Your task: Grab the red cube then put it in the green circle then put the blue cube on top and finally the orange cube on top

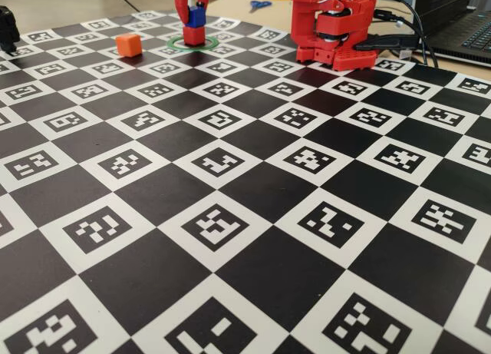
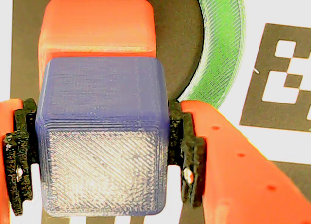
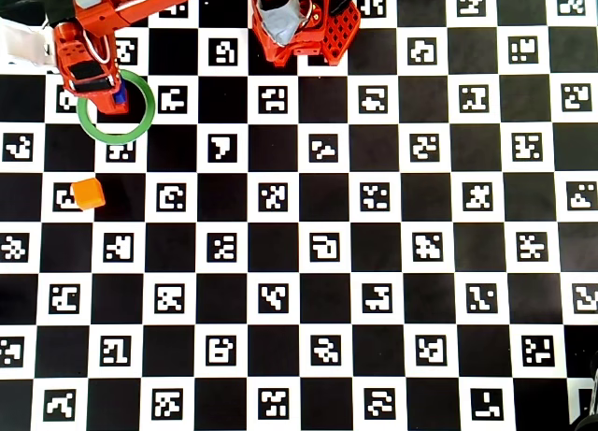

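Gripper [image 2: 103, 151] pinches blue cube [image 2: 102, 136], black pads [image 2: 187, 156] pressed on both its sides, jaws spread only as wide as cube. In fixed view blue cube [image 1: 197, 16] sits directly above red cube [image 1: 193, 35]; whether two cubes touch, cannot tell. Red cube [image 2: 97, 27] stands inside green circle [image 2: 218, 49], on black square of checkered board [image 1: 253, 277]. Orange cube [image 1: 129, 44] lies apart on board, left of ring in fixed view, below ring in overhead view [image 3: 88, 193].
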`<state>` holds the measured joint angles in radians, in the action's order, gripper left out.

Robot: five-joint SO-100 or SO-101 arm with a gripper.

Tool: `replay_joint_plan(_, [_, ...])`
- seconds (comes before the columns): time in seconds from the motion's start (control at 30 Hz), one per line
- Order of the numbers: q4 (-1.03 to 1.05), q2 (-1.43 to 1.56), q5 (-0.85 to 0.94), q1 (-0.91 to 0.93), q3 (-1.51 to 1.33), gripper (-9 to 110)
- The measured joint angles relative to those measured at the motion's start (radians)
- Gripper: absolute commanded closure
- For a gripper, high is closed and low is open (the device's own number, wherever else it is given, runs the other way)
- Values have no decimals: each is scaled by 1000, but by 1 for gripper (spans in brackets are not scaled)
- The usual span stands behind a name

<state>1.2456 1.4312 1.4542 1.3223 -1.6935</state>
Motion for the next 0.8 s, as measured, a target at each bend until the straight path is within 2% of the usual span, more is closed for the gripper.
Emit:
replay_joint_plan(0.1, [0,0,0,0,0,73])
replay_joint_plan(0.27, [0,0,-34,0,0,70])
replay_joint_plan(0.57, [94,0,-89,-2,6,69])
replay_joint_plan(0.8, [184,0,-130,-26,115,69])
